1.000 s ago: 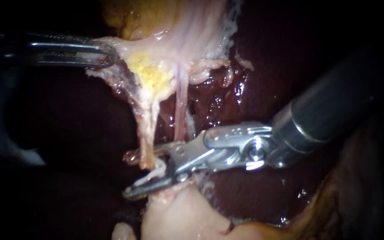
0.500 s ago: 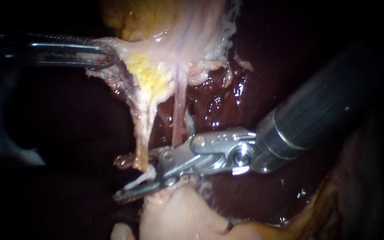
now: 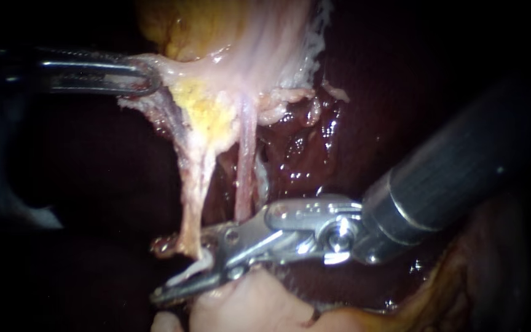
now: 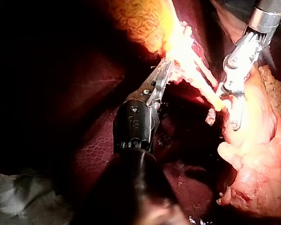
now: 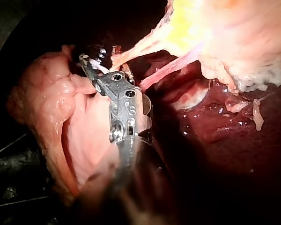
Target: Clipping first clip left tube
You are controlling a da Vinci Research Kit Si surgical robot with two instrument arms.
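Gallbladder [image 3: 216,24]: yellow-pink, top of endoscope view, w/ a yellow fat patch [image 3: 207,110] at its neck. Liver [image 3: 314,141] behind it: dark red, wet, glistening. Whitish shreds [image 3: 333,89] lie on liver nr the neck. Right tube [image 3: 245,166]: thin, pink, taut, runs down from neck across liver. Pale pink fatty lump [image 3: 247,307] at btm, smooth, against liver. Left wrist view: lump [image 4: 257,154] beside liver; grey cloth [image 4: 14,197] just off liver's edge. Right wrist view: lump [image 5: 61,117] looks folded.
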